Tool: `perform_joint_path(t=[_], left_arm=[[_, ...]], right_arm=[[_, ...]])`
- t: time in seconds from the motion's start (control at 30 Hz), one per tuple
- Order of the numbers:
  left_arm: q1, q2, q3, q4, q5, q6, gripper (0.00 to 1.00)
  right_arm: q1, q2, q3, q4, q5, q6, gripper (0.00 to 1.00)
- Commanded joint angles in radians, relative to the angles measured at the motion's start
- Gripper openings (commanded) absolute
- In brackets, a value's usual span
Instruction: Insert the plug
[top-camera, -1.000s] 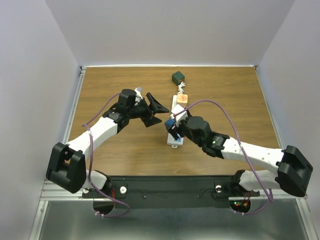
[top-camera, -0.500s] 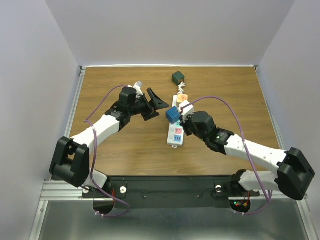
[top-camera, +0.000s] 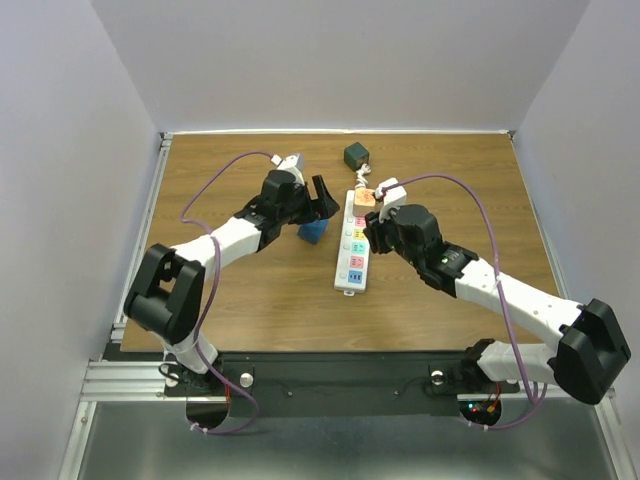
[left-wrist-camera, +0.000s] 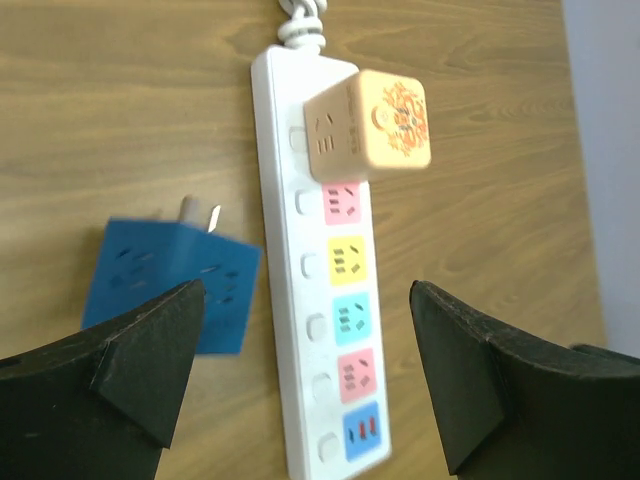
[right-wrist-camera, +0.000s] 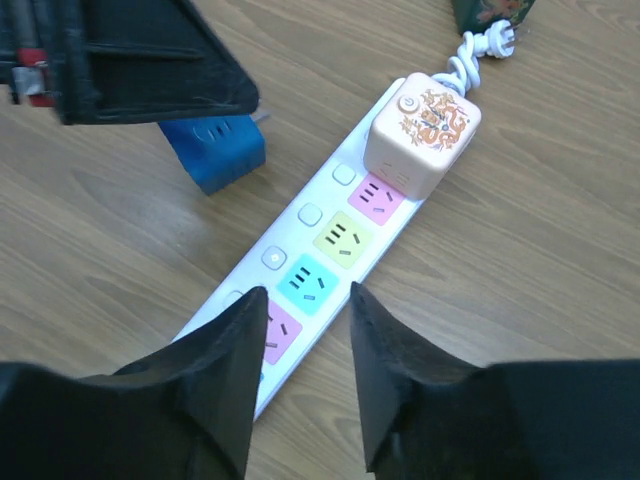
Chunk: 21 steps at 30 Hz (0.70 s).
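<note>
The blue plug (top-camera: 313, 230) lies loose on the wooden table just left of the white power strip (top-camera: 352, 262). In the left wrist view the plug (left-wrist-camera: 170, 285) rests on its side with its metal prongs pointing away. My left gripper (top-camera: 318, 205) hovers over it, wide open and empty (left-wrist-camera: 305, 300). My right gripper (top-camera: 372, 228) hangs above the strip's coloured sockets (right-wrist-camera: 310, 283); its jaws (right-wrist-camera: 300, 295) stand narrowly apart with nothing between them. In the right wrist view the plug (right-wrist-camera: 225, 150) sits under the left fingers (right-wrist-camera: 150, 90).
An orange cube adapter (top-camera: 364, 198) sits in the strip's far socket, also in the wrist views (left-wrist-camera: 370, 122) (right-wrist-camera: 422, 130). A dark green cube (top-camera: 355, 155) lies beyond it at the end of the strip's coiled cord. Raised rails border the table.
The blue plug, held up beside the right gripper over the strip earlier, now lies on the table left of the strip. The left gripper has opened wider and swung over it. The right gripper moved farther along the strip.
</note>
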Motion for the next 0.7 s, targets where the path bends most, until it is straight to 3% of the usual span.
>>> perform_joint_path(t=[0.0,0.03,0.1,0.37,0.67], left_arm=[[-0.011,0.042,0.113,-0.003,-0.117,0.160,0.95],[-0.015,0.045,0.113,-0.009,-0.141,0.170,0.95],[-0.020,0.029,0.098,-0.018,-0.230,0.183,0.95],[-0.021,-0.014,0.073,-0.167,-0.474,0.162,0.95],[-0.030,0.059,0.114,-0.271,-0.493,0.142,0.95]], right_arm=[[-0.011,-0.055,0.034,0.000,-0.022,0.043,0.48],[-0.014,-0.062,0.026,-0.002,-0.021,0.043,0.56],[-0.017,-0.075,0.015,-0.003,-0.012,0.047,0.61],[-0.023,-0.029,0.012,-0.005,-0.019,0.063,0.72],[-0.025,0.010,0.015,-0.003,-0.047,0.067,0.73]])
